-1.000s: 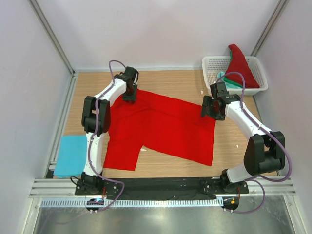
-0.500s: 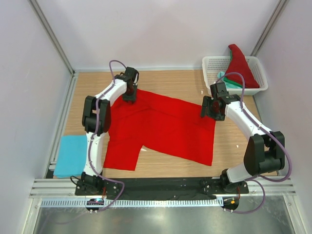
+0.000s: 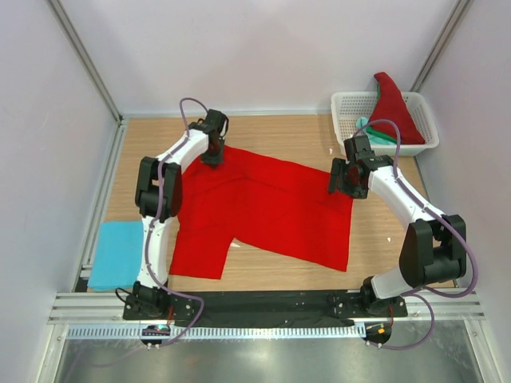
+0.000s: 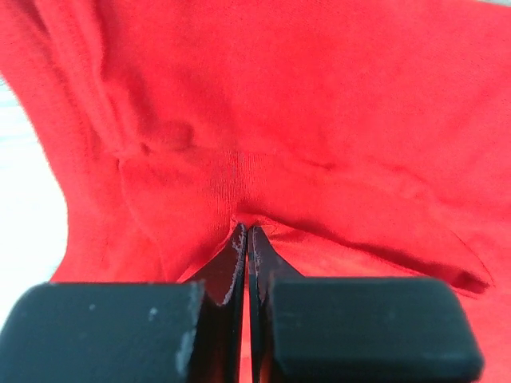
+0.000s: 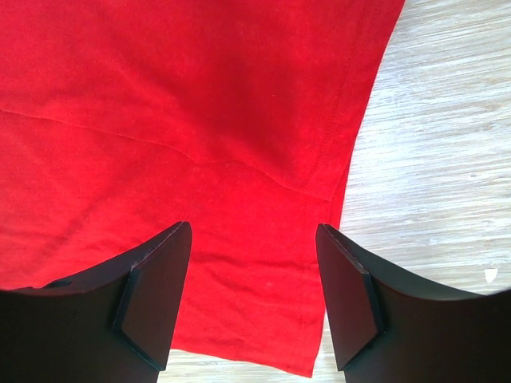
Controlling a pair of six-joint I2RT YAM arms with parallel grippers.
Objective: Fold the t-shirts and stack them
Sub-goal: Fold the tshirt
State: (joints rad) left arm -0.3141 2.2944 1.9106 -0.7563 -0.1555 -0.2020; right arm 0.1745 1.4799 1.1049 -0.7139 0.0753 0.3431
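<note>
A bright red t-shirt (image 3: 263,207) lies spread across the middle of the wooden table. My left gripper (image 3: 214,155) sits at the shirt's far left corner, shut with a pinch of red cloth (image 4: 239,167) bunched between its fingertips (image 4: 238,239). My right gripper (image 3: 340,180) hovers over the shirt's far right corner. It stands open, the hemmed corner (image 5: 319,335) lying flat under the gap between its fingers (image 5: 160,287). A folded light blue t-shirt (image 3: 116,254) rests at the near left. Another red t-shirt (image 3: 393,108) and a teal-green one (image 3: 374,132) sit in the basket.
The white lattice basket (image 3: 409,148) stands at the far right corner of the table. Pale walls and metal rails (image 3: 100,207) close in the left, back and right. Both arm bases are mounted on the dark bar (image 3: 263,303) at the near edge.
My left gripper has closed onto the shirt's cloth at the far left corner. The right gripper has stayed open over the right corner, and the shirt lies as before.
</note>
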